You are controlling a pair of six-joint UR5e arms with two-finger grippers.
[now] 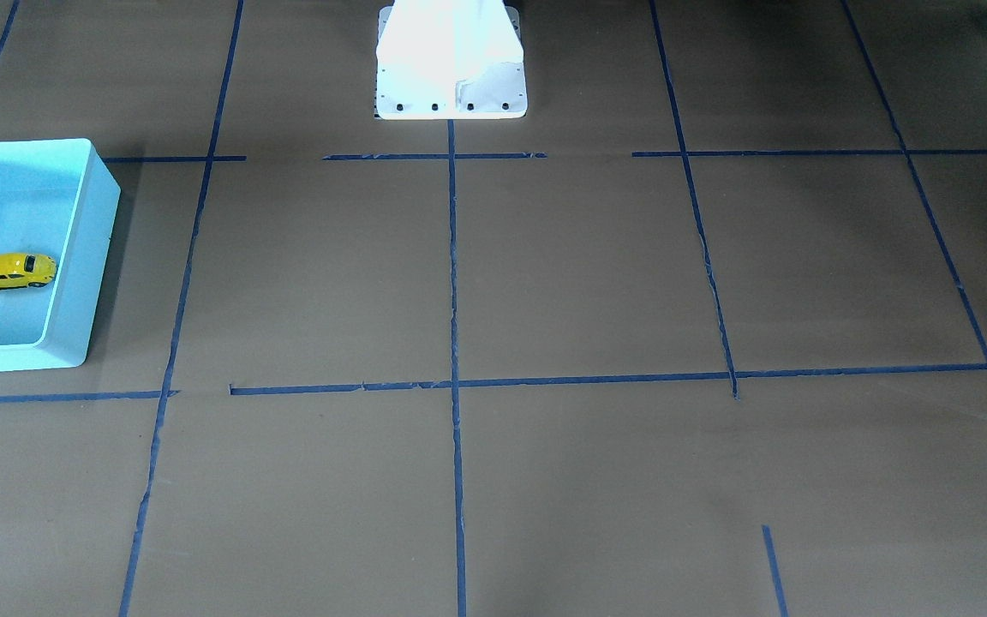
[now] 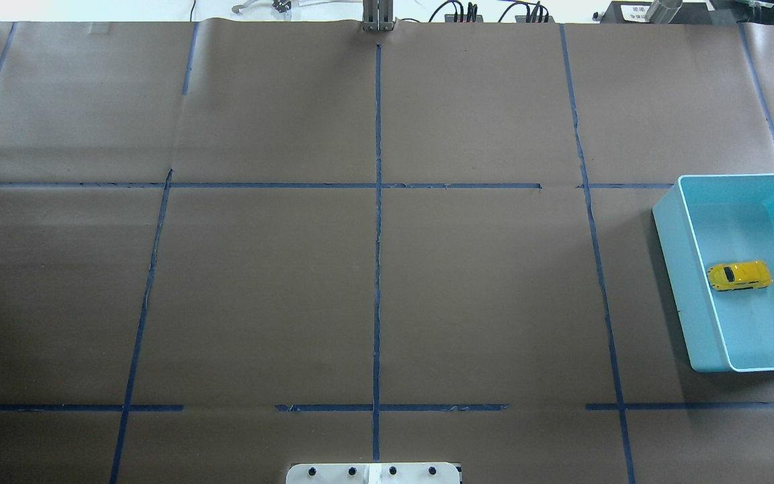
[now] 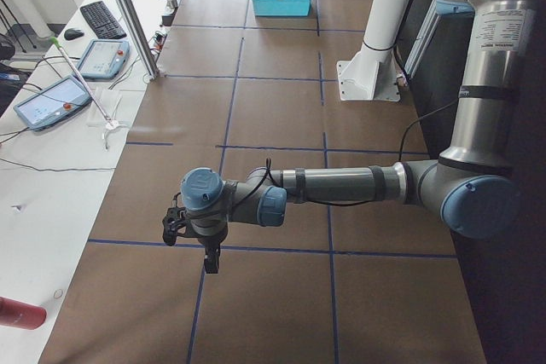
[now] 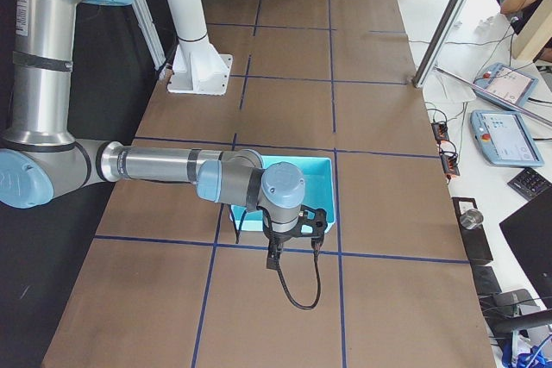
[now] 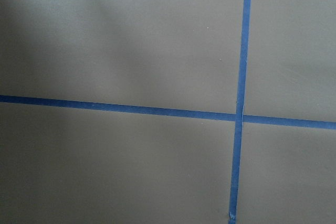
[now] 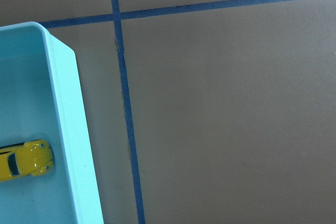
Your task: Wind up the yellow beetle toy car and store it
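Car: one small yellow car (image 2: 738,275) sits on its wheels on the floor of the bin, near the wall that faces the bench's middle.
Bin: one turquoise bin (image 2: 688,282) stands in from the bench's right edge, about halfway along it.
Right gripper: the right gripper (image 4: 293,228) hangs above the bench by the opposite wall of the bin. The car lies below it and off to one side, not touching it. I cannot tell whether its fingers are spread or closed.
Left gripper: the left gripper (image 3: 192,232) hangs over the bench's left end, well apart from the car. I cannot tell its fingers' spread either.
Count: one car, one bin, two grippers, one white base (image 1: 451,77) at the robot's edge.
Bench: brown bench (image 2: 259,289), crossed by blue tape lines (image 2: 377,269).
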